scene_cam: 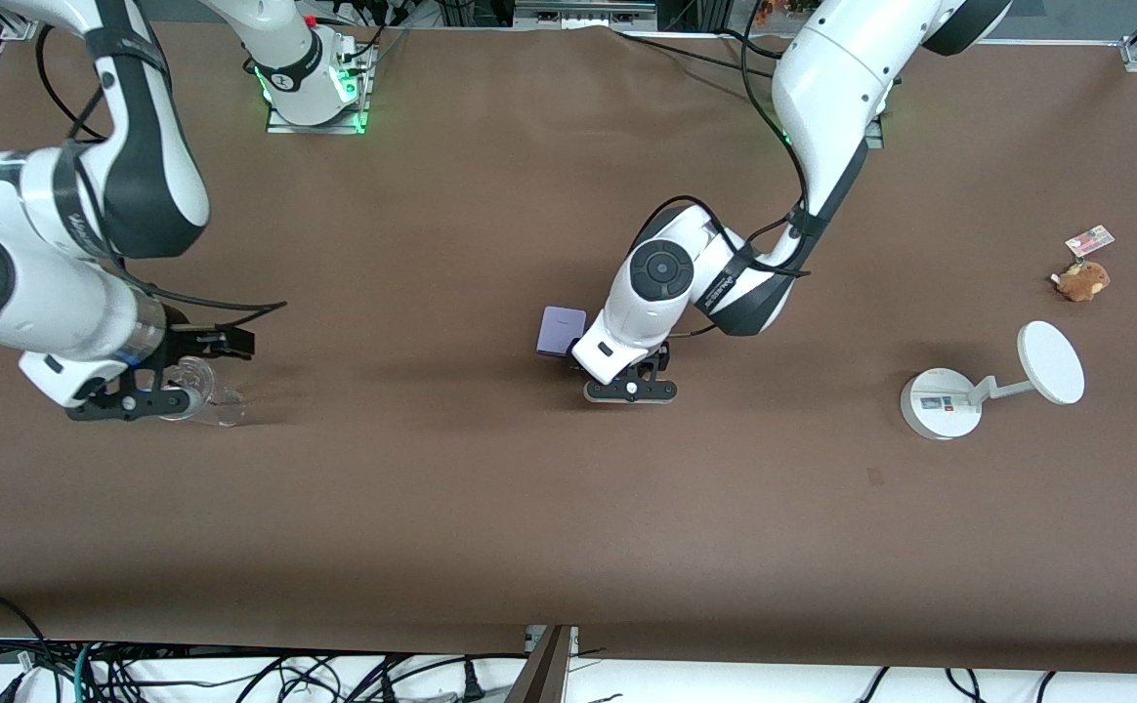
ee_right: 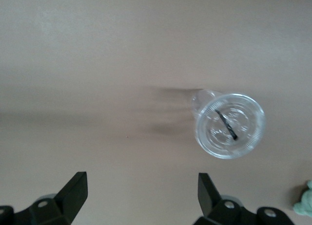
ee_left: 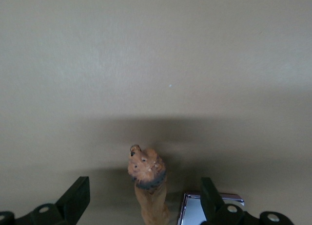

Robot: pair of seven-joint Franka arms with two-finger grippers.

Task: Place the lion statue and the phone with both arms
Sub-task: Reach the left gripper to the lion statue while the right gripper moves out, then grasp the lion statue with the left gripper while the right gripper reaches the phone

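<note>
L gripper sits low at mid-table, fingers spread wide, holding nothing. In the left wrist view the lion statue stands on the table between the two fingertips, clear of both, head up, body running back toward the wrist. The phone lies flat just beside the lion, touching or nearly so, partly under the L arm's wrist in the front view; farther from the front cam than the gripper bar.

Step in hand, as I read it: L arm grasping the lion. To do it well: keep the statue centred btwn the pads before closing, drop low enough to catch the body rather than the narrow head, close slowly so it doesn't tip. Watch the finger on the phone's side; it's just over the phone's corner and could nudge it or pinch both.

R gripper is high near the R arm's end of the table, also spread and empty, w/ a clear plastic cup just ahead of it. R arm is moving. A white stand and a small plush sit at the L arm's end, well apart from all this.
</note>
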